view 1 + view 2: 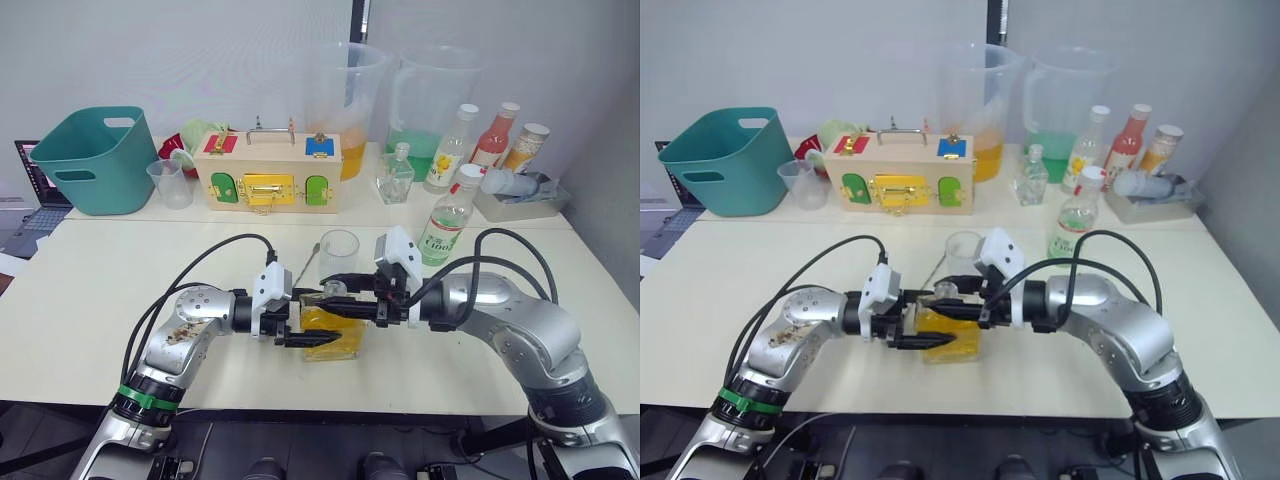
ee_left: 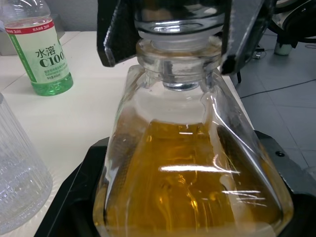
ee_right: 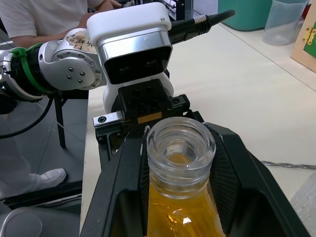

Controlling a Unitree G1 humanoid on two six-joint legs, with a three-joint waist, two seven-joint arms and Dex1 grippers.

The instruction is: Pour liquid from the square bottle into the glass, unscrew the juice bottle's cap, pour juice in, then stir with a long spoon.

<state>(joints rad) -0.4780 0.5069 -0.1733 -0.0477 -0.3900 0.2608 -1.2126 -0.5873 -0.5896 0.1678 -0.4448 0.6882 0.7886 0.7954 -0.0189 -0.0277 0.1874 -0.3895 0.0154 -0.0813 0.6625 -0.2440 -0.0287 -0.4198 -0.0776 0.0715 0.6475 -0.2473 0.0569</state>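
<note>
The square bottle point(image 1: 332, 335), half full of amber liquid, stands at the lower centre of the frame. The left gripper point(image 1: 297, 332) clamps its body from both sides, and the right gripper point(image 1: 345, 297) closes narrow on its glass stopper. The glass point(image 1: 339, 253) stands just behind, the juice bottle point(image 1: 448, 220) right of centre.
</note>
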